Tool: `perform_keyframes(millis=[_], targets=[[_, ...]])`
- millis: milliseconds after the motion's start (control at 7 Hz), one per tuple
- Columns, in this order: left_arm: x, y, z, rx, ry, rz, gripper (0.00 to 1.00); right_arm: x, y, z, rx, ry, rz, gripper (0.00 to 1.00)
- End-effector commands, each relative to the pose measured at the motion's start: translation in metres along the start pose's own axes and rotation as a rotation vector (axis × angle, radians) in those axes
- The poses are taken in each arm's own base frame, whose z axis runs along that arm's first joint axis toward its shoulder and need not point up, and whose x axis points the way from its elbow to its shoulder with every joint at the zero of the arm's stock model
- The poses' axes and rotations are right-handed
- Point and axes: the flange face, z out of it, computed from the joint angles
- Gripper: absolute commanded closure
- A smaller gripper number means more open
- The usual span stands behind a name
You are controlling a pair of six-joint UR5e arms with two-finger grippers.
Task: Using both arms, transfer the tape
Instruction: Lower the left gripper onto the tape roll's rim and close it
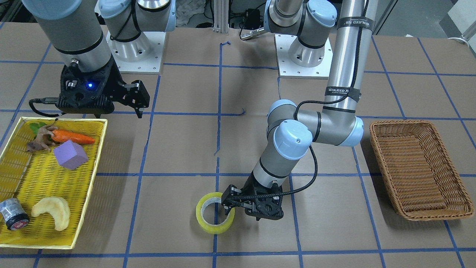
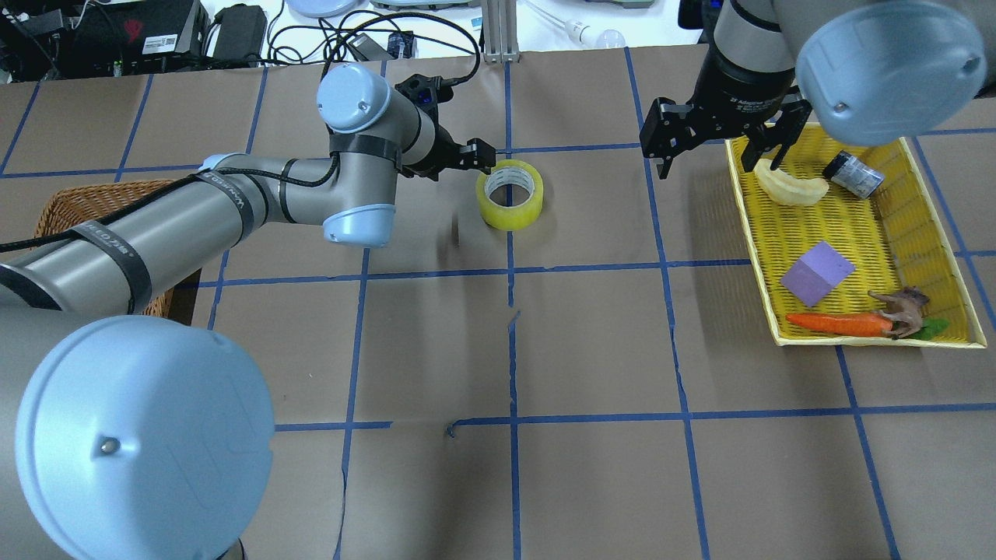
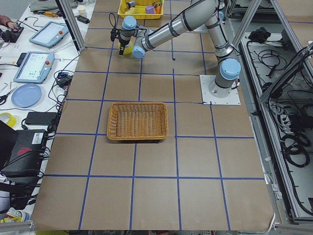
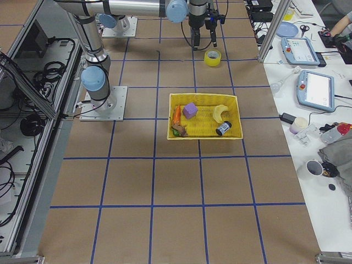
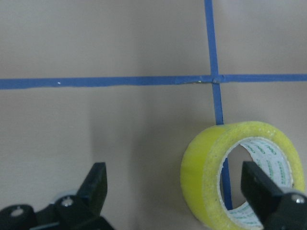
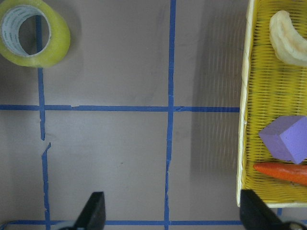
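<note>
The yellow tape roll [image 1: 215, 217] lies flat on the brown table, near its middle on the operators' side; it also shows in the overhead view [image 2: 510, 194]. My left gripper [image 1: 242, 215] is open and low at the tape. In the left wrist view one finger [image 5: 259, 191] is over the tape [image 5: 242, 175] and its hole, and the other finger is well off to the side. The jaws are not closed on it. My right gripper [image 2: 712, 163] is open and empty, hovering between the tape and the yellow tray. The right wrist view shows the tape [image 6: 34, 32] at top left.
A yellow tray [image 1: 100, 149] on my right holds a carrot [image 1: 72, 137], a purple cube [image 1: 70, 154], a pale curved piece [image 1: 52, 212], a small dark cylinder [image 1: 13, 219] and a toy animal. A brown wicker basket [image 1: 399, 122] stands on my left.
</note>
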Motion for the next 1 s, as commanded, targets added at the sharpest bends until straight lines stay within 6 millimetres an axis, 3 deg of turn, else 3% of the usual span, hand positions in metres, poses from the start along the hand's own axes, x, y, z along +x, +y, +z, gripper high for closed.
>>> perform_keyframes(millis=[0,143,286,429,571,714,857], targets=[[0.011,0.012,0.021,-0.032,0.001,0.016,0.00,-0.001,0.001,-0.002,0.003,0.002,-0.010,0.00],[0.012,0.015,0.028,-0.042,-0.001,0.020,0.05,0.001,0.000,-0.001,0.002,0.005,-0.007,0.00],[0.012,0.016,0.030,-0.045,0.002,0.019,0.37,0.001,0.000,-0.001,0.003,0.005,-0.008,0.00],[0.012,0.016,0.029,-0.045,0.002,0.021,0.83,-0.001,0.000,0.000,0.002,0.005,-0.011,0.00],[0.013,0.015,0.028,-0.044,0.001,0.024,1.00,-0.002,0.000,-0.001,0.003,-0.001,-0.011,0.00],[0.013,0.013,0.025,-0.040,-0.001,0.026,1.00,-0.002,0.000,-0.001,0.003,-0.002,-0.013,0.00],[0.020,-0.001,0.007,-0.015,0.000,0.031,1.00,0.000,-0.001,0.000,0.003,-0.004,-0.010,0.00]])
